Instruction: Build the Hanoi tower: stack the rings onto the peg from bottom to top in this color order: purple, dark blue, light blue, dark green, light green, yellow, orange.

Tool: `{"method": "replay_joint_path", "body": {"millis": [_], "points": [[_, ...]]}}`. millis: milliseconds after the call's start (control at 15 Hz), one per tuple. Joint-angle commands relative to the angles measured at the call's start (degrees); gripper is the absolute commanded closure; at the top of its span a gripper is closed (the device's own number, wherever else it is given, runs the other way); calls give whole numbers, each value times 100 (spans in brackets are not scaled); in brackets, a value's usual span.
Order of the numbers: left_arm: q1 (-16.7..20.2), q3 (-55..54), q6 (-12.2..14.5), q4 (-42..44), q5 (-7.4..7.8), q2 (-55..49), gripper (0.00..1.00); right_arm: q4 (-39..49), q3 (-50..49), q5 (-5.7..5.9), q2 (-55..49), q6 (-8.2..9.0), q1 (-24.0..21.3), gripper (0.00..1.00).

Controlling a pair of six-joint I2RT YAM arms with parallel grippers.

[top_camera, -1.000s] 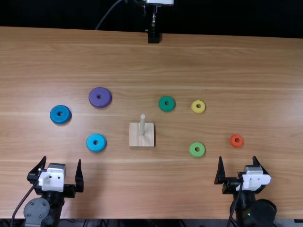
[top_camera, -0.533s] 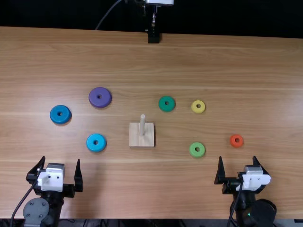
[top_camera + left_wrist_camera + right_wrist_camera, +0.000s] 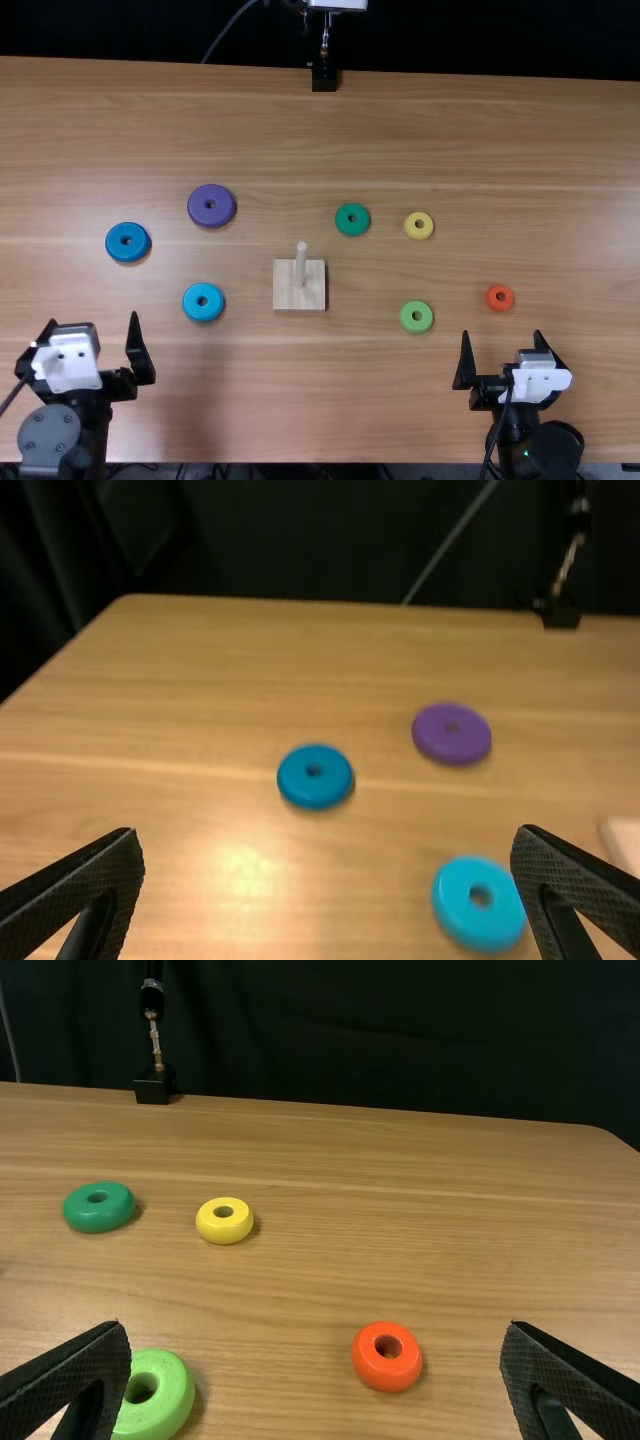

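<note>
At the near left, my left gripper point(image 3: 92, 330) is open; in its wrist view the left gripper point(image 3: 330, 890) has nothing between its fingers. My right gripper point(image 3: 502, 345) stands open at the near right, and the right gripper point(image 3: 315, 1375) holds nothing. The bare peg point(image 3: 301, 262) rises from its square base point(image 3: 285, 297). Left of it lie the purple ring point(image 3: 196, 206), dark blue ring point(image 3: 115, 243) and light blue ring point(image 3: 190, 303). Right of it lie the dark green ring point(image 3: 340, 218), yellow ring point(image 3: 411, 228), light green ring point(image 3: 405, 318) and orange ring point(image 3: 491, 298).
A black stand point(image 3: 324, 78) is at the table's far edge, near the middle. The rings lie flat and apart from one another on the wooden table point(image 3: 450, 130), around the peg base.
My left gripper has moved left and turned somewhat in the top view, chiefly in the last half second. The right arm, the rings and the peg have kept still.
</note>
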Motion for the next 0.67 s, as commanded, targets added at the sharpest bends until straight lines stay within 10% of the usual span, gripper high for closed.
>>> {"method": "replay_joint_path", "body": {"millis": [0, 267, 600], "points": [[9, 752, -244, 15, -208, 482, 0, -374, -287, 52, -106, -16, -24, 0], [-79, 2220, -139, -1367, -19, 2249, 0, -374, -287, 52, -106, -16, -24, 0], [-79, 3644, -128, -1989, 1511, 4420, 0, -374, -287, 52, -106, -16, -24, 0]]}}
